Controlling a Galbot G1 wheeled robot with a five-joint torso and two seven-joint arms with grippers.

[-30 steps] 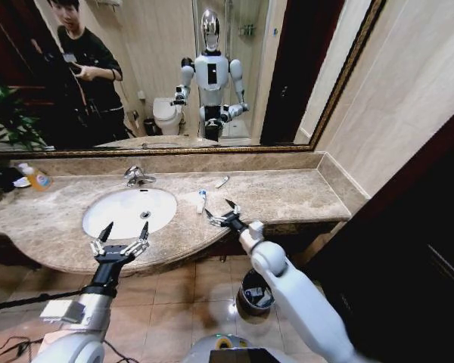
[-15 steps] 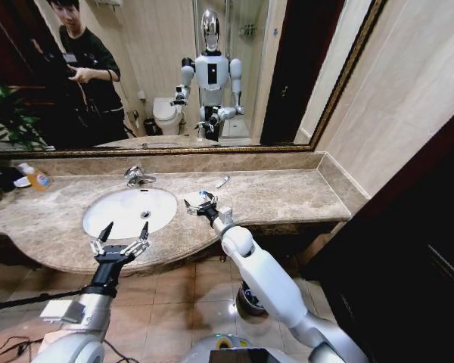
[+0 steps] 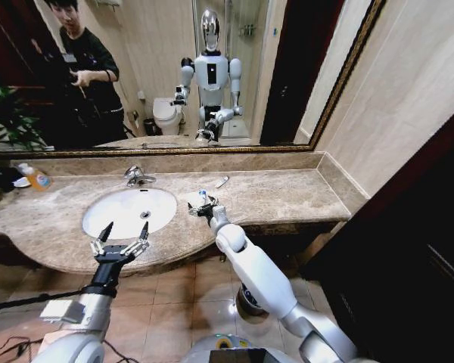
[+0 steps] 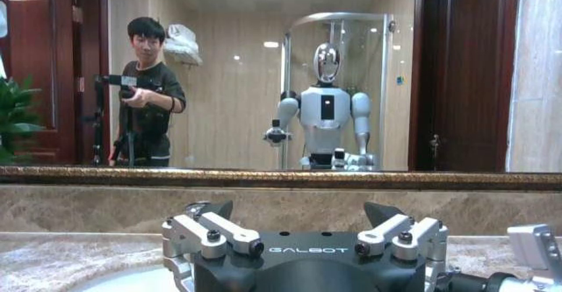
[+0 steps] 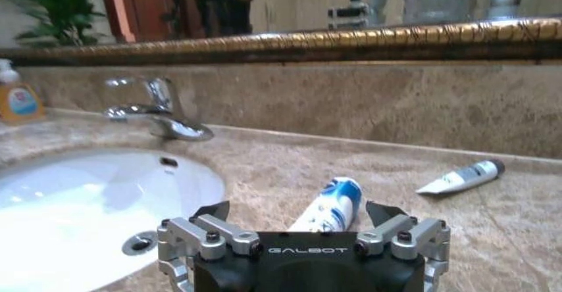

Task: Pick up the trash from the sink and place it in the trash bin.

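Observation:
My right gripper (image 3: 203, 206) hangs open low over the marble counter just right of the sink (image 3: 129, 212). A white-blue tube (image 5: 332, 203) lies between its fingers (image 5: 397, 229), apart from both. This trash (image 3: 202, 196) rests on the counter, not in the basin. A smaller white tube (image 5: 461, 177) lies farther back near the wall (image 3: 222, 181). At the basin's front edge my left gripper (image 3: 121, 236) is open and holds nothing (image 4: 299, 210). The black trash bin (image 3: 244, 301) stands on the floor below the counter, partly hidden by my right arm.
A chrome faucet (image 3: 136, 176) stands behind the basin. An orange soap bottle (image 3: 36, 178) sits at the far left of the counter. A mirror runs along the back wall, and a dark door is at the right.
My right arm has swung from the counter's front edge inward and left, bringing its gripper over the white-blue tube. The left arm has stayed where it was.

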